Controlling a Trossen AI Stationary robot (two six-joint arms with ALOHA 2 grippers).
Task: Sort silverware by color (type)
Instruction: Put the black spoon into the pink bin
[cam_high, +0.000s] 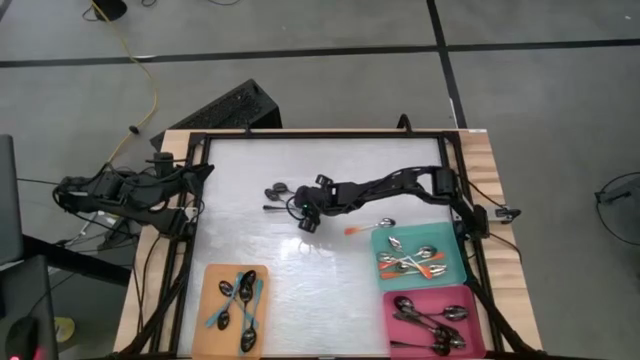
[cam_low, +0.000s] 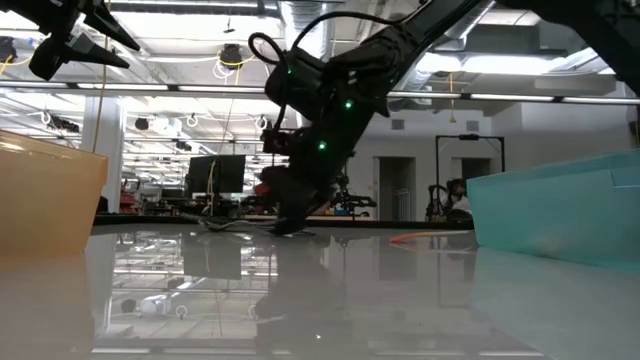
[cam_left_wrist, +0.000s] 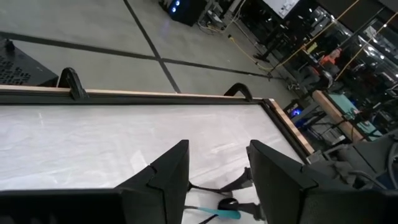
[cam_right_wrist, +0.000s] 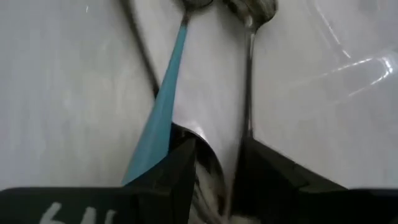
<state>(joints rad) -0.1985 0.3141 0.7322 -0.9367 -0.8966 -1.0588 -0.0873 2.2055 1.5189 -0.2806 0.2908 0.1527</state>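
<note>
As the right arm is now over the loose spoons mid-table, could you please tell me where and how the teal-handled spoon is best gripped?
Probably mid-handle, coming straight down. The teal-handled spoon lies across a dark spoon. The right gripper should straddle the handle crosswise, clear of the black spoon lying close alongside.

The left gripper (cam_left_wrist: 217, 171) showed its 2 dark fingers (cam_left_wrist: 171, 177) parted with a clear gap, held above the pale table (cam_left_wrist: 93, 137) and gripping nothing. Between and just beyond them lay a spoon with a teal-blue handle (cam_left_wrist: 225, 213) and thin dark shapes beside it, too small to tell, while a wooden edge (cam_left_wrist: 124, 94) with 2 dark clamps (cam_left_wrist: 71, 81) ran along the table's far side. Beyond lay grey floor (cam_left_wrist: 93, 37) crossed by dark lines, a black box (cam_left_wrist: 18, 62) at one side, and cluttered equipment (cam_left_wrist: 336, 74) in the room
</note>
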